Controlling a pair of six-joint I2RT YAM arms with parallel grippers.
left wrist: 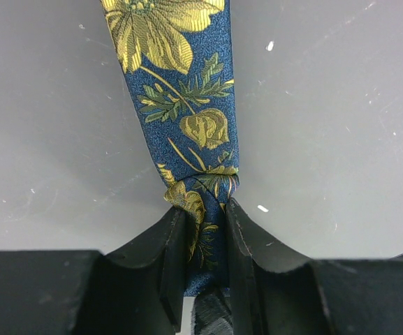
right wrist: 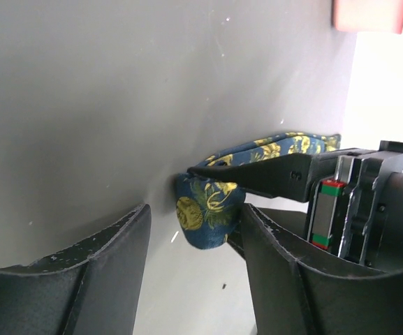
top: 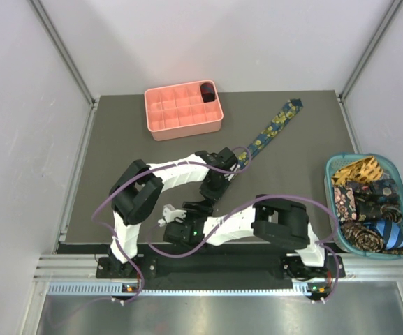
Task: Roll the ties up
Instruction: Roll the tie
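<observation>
Fingers of the left gripper were pressed together on the navy tie with yellow flowers, clamping it at its narrow, bunched end, so that the cloth was squeezed thin between the two black pads. From that grip the tie ran away toward the top of the left wrist frame and became wider, lying flat on the grey table. In the top view the same tie lay as a slanted strip from the centre of the frame to the upper right, where its pointed end was. The right gripper had its fingers apart on either side of the small folded lump of the tie, which sat between its fingertips, under the left gripper's dark finger. Whether the right fingers touched the lump I could not tell. At the upper middle of the top view stood the pink grid tray, with one dark rolled tie in its upper right compartment. At the right edge stood the teal basket, holding several other ties in a heap.
</observation>
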